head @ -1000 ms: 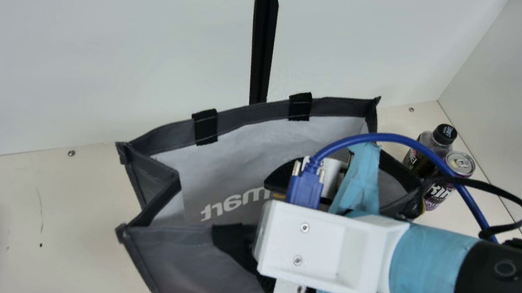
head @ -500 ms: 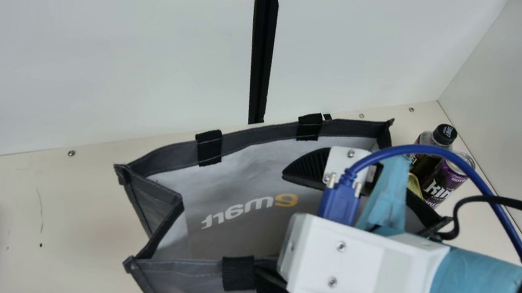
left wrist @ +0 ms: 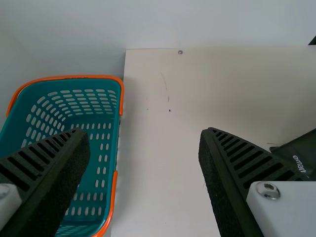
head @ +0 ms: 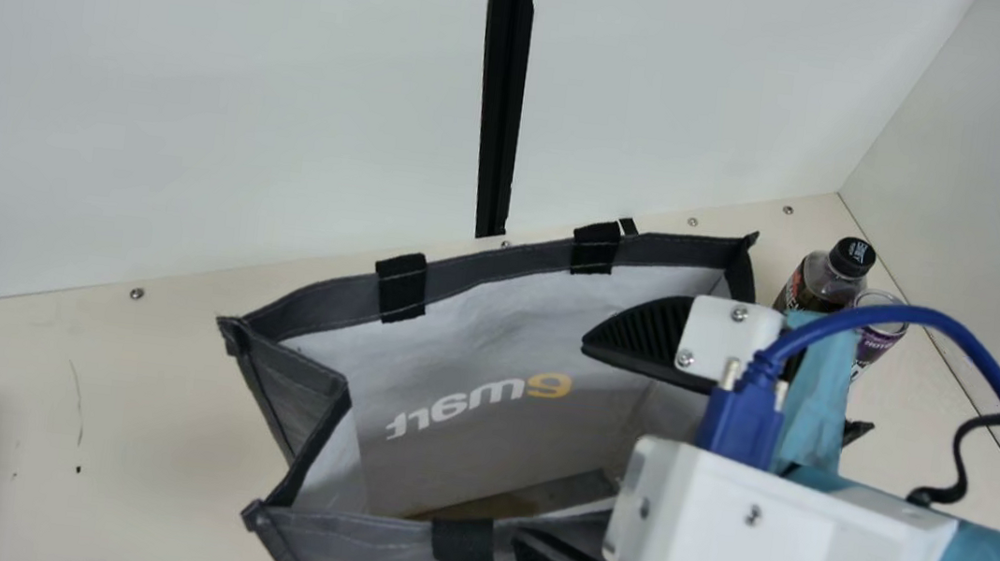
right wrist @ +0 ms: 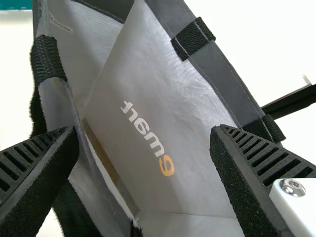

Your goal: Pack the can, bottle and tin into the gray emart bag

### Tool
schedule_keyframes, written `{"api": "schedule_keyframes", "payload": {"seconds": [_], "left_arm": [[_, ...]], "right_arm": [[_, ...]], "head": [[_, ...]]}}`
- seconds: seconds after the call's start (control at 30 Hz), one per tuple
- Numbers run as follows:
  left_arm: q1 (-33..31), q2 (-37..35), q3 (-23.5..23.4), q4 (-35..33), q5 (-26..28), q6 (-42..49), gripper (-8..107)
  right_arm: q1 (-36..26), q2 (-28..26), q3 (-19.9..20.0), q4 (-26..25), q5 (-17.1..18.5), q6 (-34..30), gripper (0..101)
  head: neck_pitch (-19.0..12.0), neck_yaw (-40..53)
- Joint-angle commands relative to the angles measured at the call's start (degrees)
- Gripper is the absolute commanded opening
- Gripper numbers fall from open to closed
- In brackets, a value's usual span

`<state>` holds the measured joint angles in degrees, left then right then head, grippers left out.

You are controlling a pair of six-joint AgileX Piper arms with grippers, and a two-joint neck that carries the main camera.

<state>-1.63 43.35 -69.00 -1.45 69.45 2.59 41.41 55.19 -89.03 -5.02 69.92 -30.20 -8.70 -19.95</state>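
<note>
While the bottle (head: 807, 295) and can (head: 877, 340) stand close together on the desk (head: 70, 420), near the bag (head: 502, 263), the right gripper (head: 551, 442) is at the bag's top, its fingers wide apart and holding nothing. The left gripper (left wrist: 144, 134) is by the basket (left wrist: 71, 77), wide too. I think it's time to get the next thing: go up past the bag's edge, then hug the bottle or can.
</note>
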Motion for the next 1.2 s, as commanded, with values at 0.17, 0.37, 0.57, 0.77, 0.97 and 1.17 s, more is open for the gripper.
{"api": "schedule_keyframes", "payload": {"seconds": [0.17, 0.37, 0.57, 0.77, 0.97, 1.17], "left_arm": [[0.0, 0.0, 0.0, 0.0, 0.0, 0.0, 90], [0.0, 0.0, 0.0, 0.0, 0.0, 0.0, 90], [0.0, 0.0, 0.0, 0.0, 0.0, 0.0, 90], [0.0, 0.0, 0.0, 0.0, 0.0, 0.0, 90], [0.0, 0.0, 0.0, 0.0, 0.0, 0.0, 90], [0.0, 0.0, 0.0, 0.0, 0.0, 0.0, 90]], "right_arm": [[-1.32, -1.27, -0.64, 1.52, -0.02, -0.21, 91], [-3.07, -2.62, -1.5, 3.18, -0.02, -0.63, 91], [-5.75, -3.97, -2.87, 5.03, -0.02, -0.63, 91], [-9.55, -5.02, -4.59, 6.35, -0.02, -0.19, 91], [-13.81, -5.65, -6.87, 6.94, -0.02, 1.08, 91], [-17.78, -5.77, -9.81, 6.75, -0.02, 2.67, 91]], "head": [[-1.3, -0.05], [-1.3, -0.05], [-1.3, -0.05], [-1.3, -0.05], [-1.3, -0.05], [-1.3, -0.05]]}}
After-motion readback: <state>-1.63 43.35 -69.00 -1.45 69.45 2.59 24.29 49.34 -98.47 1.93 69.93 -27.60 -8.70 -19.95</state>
